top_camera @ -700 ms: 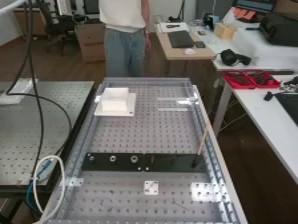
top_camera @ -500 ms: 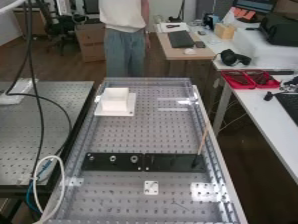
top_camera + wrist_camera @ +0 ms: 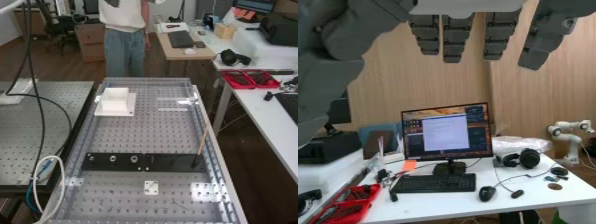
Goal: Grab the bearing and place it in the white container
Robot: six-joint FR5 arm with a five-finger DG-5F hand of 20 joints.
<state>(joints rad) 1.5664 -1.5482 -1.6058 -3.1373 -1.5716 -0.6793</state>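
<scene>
The high view looks down at a slant from above the table's (image 3: 126, 135) near end, along its full length and into the room behind; the hand (image 3: 113, 2) sits at its top edge. The wrist view looks out almost level past the hand (image 3: 456, 42), whose fingers are very close to the lens, and faces the white table (image 3: 256, 117) on the high view's right, with the wall beyond. Both views share part of that white table, with its red tray (image 3: 249, 79) and keyboard (image 3: 434, 183).
</scene>
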